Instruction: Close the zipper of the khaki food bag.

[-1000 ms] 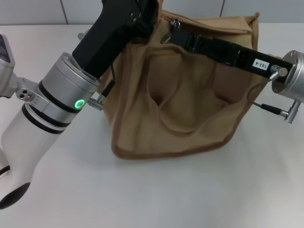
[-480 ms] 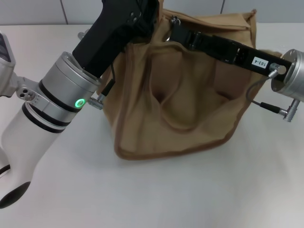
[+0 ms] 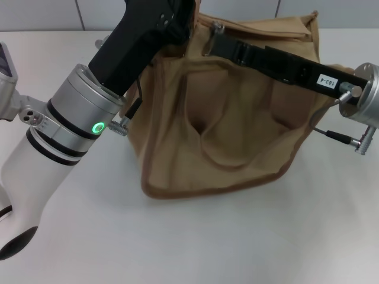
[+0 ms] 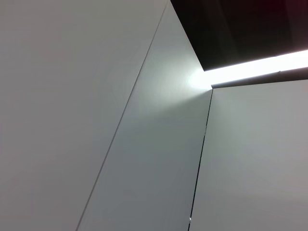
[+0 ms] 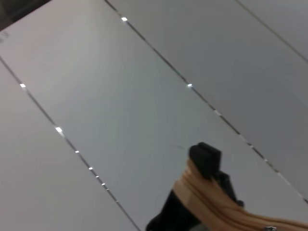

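My bag (image 3: pixel 231 136) sits upright on the surface (image 3: pixel 195 236): tan canvas, soft and saggy, so it needs bracing. I'd take the small silver pull (image 3: pixel 208 44) on the zipper (image 3: pixel 260 28) at the top edge. The right tool (image 3: pixel 222 42) lies across the top by that pull; the left tool (image 3: pixel 177 23) is at the corner. The left grips the bag; I cannot tell the right's grip.

Lab-like test room, bare white table (image 3: pixel 195 236), plain grey panelled wall (image 4: pixel 96 120)
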`<state>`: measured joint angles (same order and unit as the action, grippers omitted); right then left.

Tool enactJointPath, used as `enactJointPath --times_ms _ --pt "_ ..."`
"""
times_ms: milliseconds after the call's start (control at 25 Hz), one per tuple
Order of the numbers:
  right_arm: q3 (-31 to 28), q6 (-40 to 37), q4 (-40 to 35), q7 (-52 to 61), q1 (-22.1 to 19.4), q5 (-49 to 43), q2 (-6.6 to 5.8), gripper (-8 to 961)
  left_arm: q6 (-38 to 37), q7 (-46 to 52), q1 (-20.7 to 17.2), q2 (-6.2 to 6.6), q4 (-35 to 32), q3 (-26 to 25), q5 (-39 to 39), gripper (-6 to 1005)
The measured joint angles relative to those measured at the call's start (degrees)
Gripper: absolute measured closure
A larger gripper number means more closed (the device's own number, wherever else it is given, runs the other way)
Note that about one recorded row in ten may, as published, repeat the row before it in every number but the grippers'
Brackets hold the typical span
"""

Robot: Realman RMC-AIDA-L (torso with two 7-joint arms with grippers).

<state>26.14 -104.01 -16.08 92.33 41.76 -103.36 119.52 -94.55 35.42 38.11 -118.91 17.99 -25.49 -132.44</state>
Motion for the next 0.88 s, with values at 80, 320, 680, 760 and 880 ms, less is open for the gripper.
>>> enactJointPath --times_ms 80,320,680,760,880 --pt "-0.1 0.6 0.0 0.0 -0.1 0.0 0.0 154 -0.1 0.0 -0.1 -0.01 0.0 0.0 0.0 883" --pt "0.0 3.5 0.6 0.4 -0.1 0.0 0.01 157 -0.1 0.0 -0.3 0.0 0.2 0.0 0.0 881" --pt "0.0 2.5 0.7 0.1 0.3 0.0 0.07 160 -0.1 0.0 -0.3 0.0 0.2 0.0 0.0 877" --pt "0.0 0.5 0.7 -1.0 0.5 0.0 0.09 161 -0.1 0.0 -0.2 0.0 0.2 0.0 0.0 876" --pt "-0.2 -0.3 0.7 -1.7 0.5 0.0 0.1 190 -0.1 0.0 -0.2 0.0 0.1 0.0 0.0 875"
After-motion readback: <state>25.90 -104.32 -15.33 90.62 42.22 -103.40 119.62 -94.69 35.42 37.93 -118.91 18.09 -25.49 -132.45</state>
